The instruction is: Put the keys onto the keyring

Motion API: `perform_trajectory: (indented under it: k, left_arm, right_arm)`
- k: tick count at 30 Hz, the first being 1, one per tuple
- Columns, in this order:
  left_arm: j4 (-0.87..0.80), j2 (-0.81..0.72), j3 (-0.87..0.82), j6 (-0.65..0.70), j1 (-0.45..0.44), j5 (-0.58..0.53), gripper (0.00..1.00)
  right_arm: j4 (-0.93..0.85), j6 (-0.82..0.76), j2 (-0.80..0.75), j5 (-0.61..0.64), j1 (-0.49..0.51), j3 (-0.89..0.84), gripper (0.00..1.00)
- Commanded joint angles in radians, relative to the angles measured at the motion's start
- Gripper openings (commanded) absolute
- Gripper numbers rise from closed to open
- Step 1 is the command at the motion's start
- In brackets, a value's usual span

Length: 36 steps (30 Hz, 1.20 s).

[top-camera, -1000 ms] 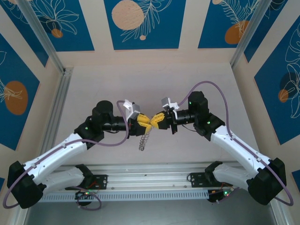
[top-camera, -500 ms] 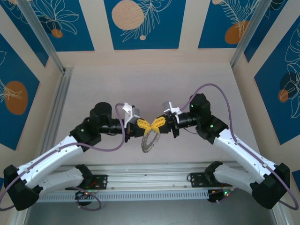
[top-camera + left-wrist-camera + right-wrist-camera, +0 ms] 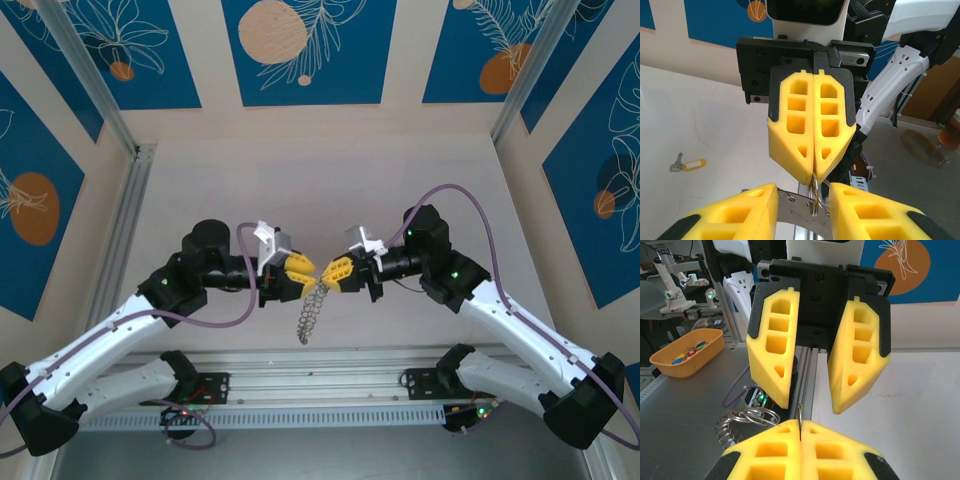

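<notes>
**Pale table** (image 3: 400, 180): work surface.

**Right gripper** (image 3: 336, 272): above the middle of the table's near edge. Its yellow fingers are pressed together, pinching the rim of the grey metal keyring with wavy coils (image 3: 311, 306). The keyring hangs edge-on below the fingertips. This grip probably steadies the loop so a coil can be worked open.

**Left gripper** (image 3: 299, 274): faces the right gripper tip to tip. Its jaws are spread, one finger either side of the ring wire, gripping nothing. It appears placed to take the rim.

**Orange tray** (image 3: 687, 352): beyond the table, holding small coloured pieces.

**Small grey key with a yellow oval tag** (image 3: 686, 163): flat on the table, well apart from both grippers, not yet threaded.

The crowded fingertips leave little room at the pinch point for a key.
</notes>
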Motion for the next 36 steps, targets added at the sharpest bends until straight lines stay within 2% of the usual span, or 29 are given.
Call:
perform_trajectory:
  k: [1,12,20,25,33,36]
  left_arm:
    - [-0.029,-0.005,0.036,0.019,-0.001,-0.004,0.33]
    - [-0.064,0.048,0.076,0.047,-0.017,-0.004,0.25]
    - [-0.138,0.099,0.106,0.093,-0.05,-0.054,0.17]
    - [-0.139,0.104,0.107,0.104,-0.058,-0.058,0.0]
    - [-0.13,0.096,0.089,0.155,-0.059,0.009,0.0]
    - [-0.104,0.063,0.074,0.172,-0.055,-0.009,0.0]
  right_arm:
    - [-0.009,-0.027,-0.022,-0.026,0.012,0.037,0.0]
    - [0.007,-0.027,-0.016,-0.028,0.015,0.042,0.0]
    - [0.024,-0.025,-0.012,-0.036,0.015,0.046,0.0]
    - [0.024,-0.025,-0.018,-0.033,0.014,0.042,0.0]
    - [0.066,0.004,-0.033,-0.005,0.006,0.027,0.0]
    - [0.098,0.044,-0.058,0.05,0.003,-0.005,0.19]
